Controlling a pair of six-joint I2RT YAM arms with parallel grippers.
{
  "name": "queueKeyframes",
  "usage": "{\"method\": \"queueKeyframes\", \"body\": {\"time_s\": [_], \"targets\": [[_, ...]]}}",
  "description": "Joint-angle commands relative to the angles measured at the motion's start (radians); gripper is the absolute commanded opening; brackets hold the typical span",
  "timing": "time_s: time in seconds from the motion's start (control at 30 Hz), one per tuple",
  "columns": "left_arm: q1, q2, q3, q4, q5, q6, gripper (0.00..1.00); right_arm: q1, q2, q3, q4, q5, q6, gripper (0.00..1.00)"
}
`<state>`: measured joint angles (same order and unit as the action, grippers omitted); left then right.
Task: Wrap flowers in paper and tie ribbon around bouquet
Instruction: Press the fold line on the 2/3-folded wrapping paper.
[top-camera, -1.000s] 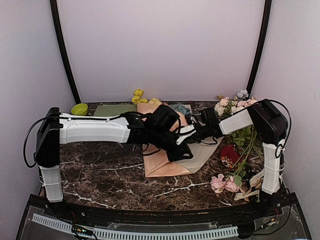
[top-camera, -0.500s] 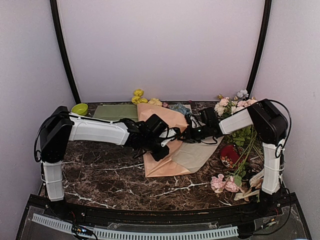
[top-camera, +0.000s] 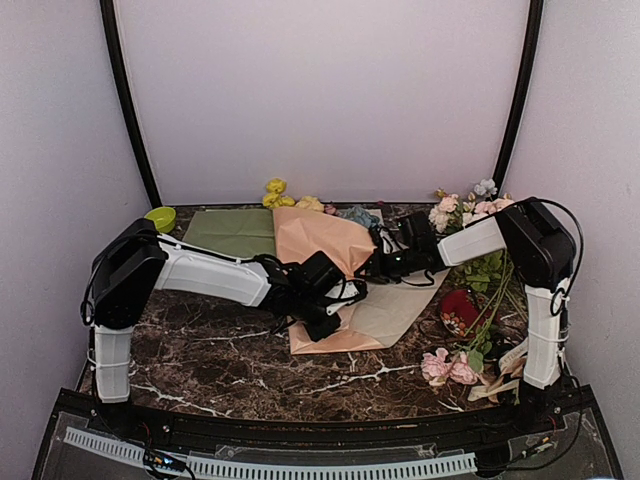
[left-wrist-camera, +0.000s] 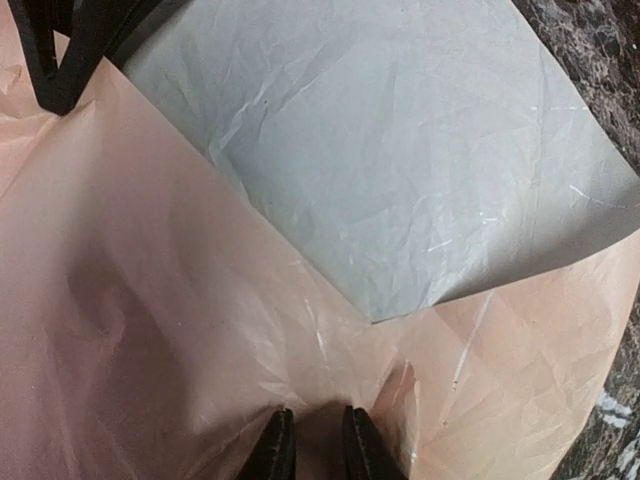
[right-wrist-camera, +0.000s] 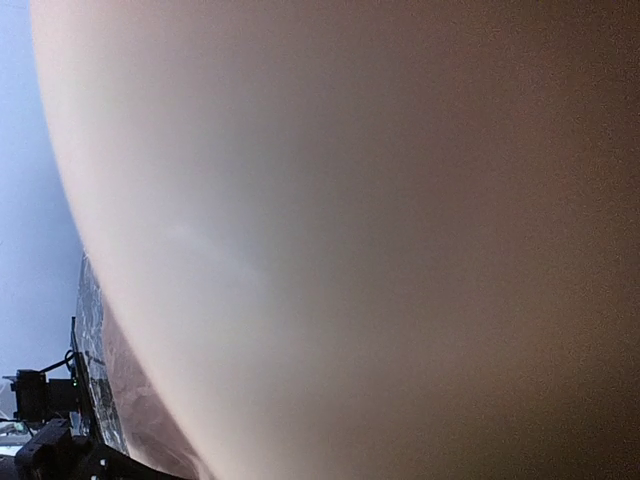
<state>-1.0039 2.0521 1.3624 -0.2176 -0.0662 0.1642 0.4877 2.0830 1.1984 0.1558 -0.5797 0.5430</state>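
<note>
Top external view: the paper (top-camera: 318, 240) lies in the middle of the desk (top-camera: 200, 345), reaching from near the far edge toward the near edge. Its peach-pink face is up over the far and left part, raised in a rumpled hump, and a beige-tan flap (top-camera: 395, 310) lies flat on its right side. Past the paper's far edge the flowers (top-camera: 277, 190) show as yellow blossoms close to the back wall, with the pale blue hydrangea head (top-camera: 360, 215) to their right. Their stalks are hidden under the sheet.

The left hand (top-camera: 325, 320) sits low at the paper's left edge, toward its near corner. In the left wrist view its two dark fingertips (left-wrist-camera: 278, 452) stand close together with a narrow gap, right over the pink face. I cannot tell whether a fold is caught between them.

The right hand (top-camera: 377, 265) reaches in from the right and meets the paper where pink gives way to tan. It is pressed together. The right wrist view is filled by blurred paper close to the lens, so I cannot tell whether it pinches the sheet.

A green sheet (top-camera: 235, 232) lies at the far left beside the paper, with a green bowl (top-camera: 160, 217) at the far-left corner. Pink and white roses (top-camera: 470, 210) sit along the right edge, and a red object (top-camera: 460, 310) is just right of the flap.
</note>
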Motion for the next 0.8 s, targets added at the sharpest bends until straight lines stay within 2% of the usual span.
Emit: {"method": "queueKeyframes", "body": {"time_s": [0.0,0.17,0.3,0.37,0.53,0.67,0.77], "targets": [[-0.004,0.003,-0.021,-0.008,0.024,0.014,0.18,-0.008,-0.044,0.027,-0.007,0.015,-0.02,0.0],[-0.016,0.011,-0.037,-0.007,0.046,0.026,0.19,-0.008,-0.048,0.04,-0.035,0.049,-0.031,0.06],[-0.016,0.014,-0.048,-0.017,0.055,0.024,0.19,-0.026,-0.073,0.06,-0.128,0.167,-0.063,0.1],[-0.017,0.014,-0.051,-0.019,0.059,0.026,0.19,-0.054,-0.092,0.057,-0.148,0.197,-0.06,0.15],[-0.018,0.014,-0.054,-0.014,0.066,0.024,0.19,-0.088,-0.187,0.056,-0.211,0.267,-0.109,0.17],[-0.019,0.014,-0.053,-0.006,0.074,0.018,0.19,-0.02,-0.275,0.031,-0.227,0.217,-0.22,0.18],[-0.019,0.014,-0.053,0.001,0.077,0.014,0.2,0.052,-0.292,-0.016,-0.195,0.035,-0.252,0.17]]}}
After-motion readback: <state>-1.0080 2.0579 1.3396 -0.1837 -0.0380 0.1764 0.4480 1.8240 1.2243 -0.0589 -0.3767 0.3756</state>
